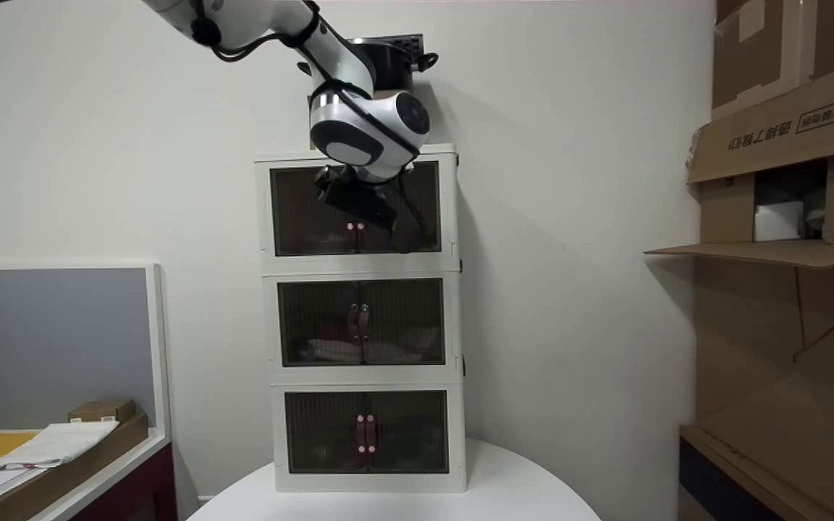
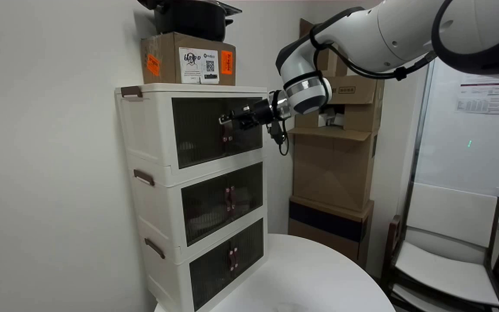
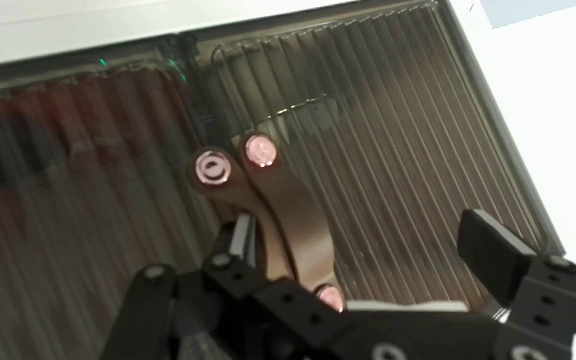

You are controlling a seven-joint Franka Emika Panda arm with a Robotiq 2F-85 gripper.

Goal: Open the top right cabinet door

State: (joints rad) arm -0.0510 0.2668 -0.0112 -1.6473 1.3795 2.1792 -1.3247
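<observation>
1. Wrist view: the gripper (image 3: 358, 230) stands released, its two fingers (image 3: 493, 250) spread well apart, one at 7 o'clock, its mate at 4 o'clock
2. Between them, side by side, two brown handles (image 3: 313, 235) with pink studs (image 3: 261, 150) run along a line from 11 to 5 o'clock; the 7 o'clock finger overlaps an edge of the nearer handle, and whether they touch I cannot tell
3. In both exterior views the top right cabinet door (image 1: 428, 195) looks closed, flush with the matching left panel (image 1: 297, 210); seen from the front it lies at 1 o'clock from the middle of the white three-tier cabinet (image 1: 363, 375)
4. From 11 o'clock in an exterior view the arm (image 1: 344, 69) slants downward, hiding part of that door, the gripper hanging before the top tier (image 1: 316, 264)
5. On the cabinet, at 12 o'clock, a cardboard box (image 2: 171, 60) bears a black pot (image 2: 191, 19); at 6 o'clock a white table (image 2: 319, 273) carries it all
6. Stacked cartons (image 1: 772, 325) stand at 3 o'clock from the cabinet
</observation>
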